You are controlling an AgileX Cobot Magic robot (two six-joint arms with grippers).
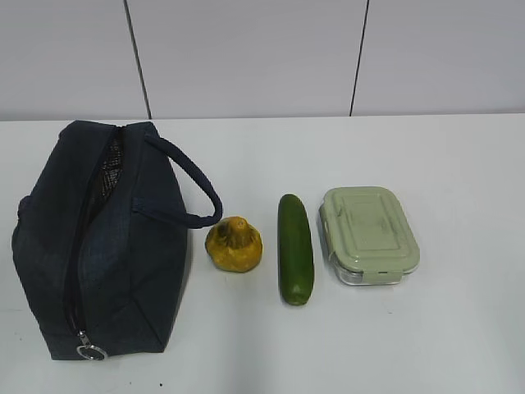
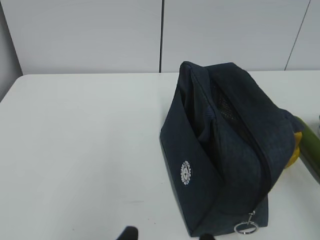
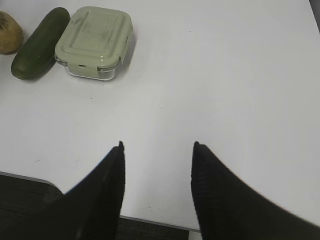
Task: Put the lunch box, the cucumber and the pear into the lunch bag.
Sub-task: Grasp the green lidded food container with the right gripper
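The navy lunch bag (image 1: pixel 98 238) lies at the left, its top zipper parted, with the ring pull (image 1: pixel 92 353) at the near end. The yellow pear (image 1: pixel 234 245), the dark green cucumber (image 1: pixel 295 248) and the sage-lidded lunch box (image 1: pixel 367 234) sit in a row to its right. No gripper shows in the exterior view. My left gripper (image 2: pixel 167 236) is open, only its tips show, just in front of the lunch bag (image 2: pixel 230 150). My right gripper (image 3: pixel 157 145) is open and empty over the table's near edge, well short of the lunch box (image 3: pixel 94 41), cucumber (image 3: pixel 40 44) and pear (image 3: pixel 9 32).
The white table (image 1: pixel 459 164) runs back to a grey panelled wall (image 1: pixel 246 57). The bag's padded loop handle (image 1: pixel 193 185) arches toward the pear. In the right wrist view the table's front edge (image 3: pixel 30 177) lies under my fingers.
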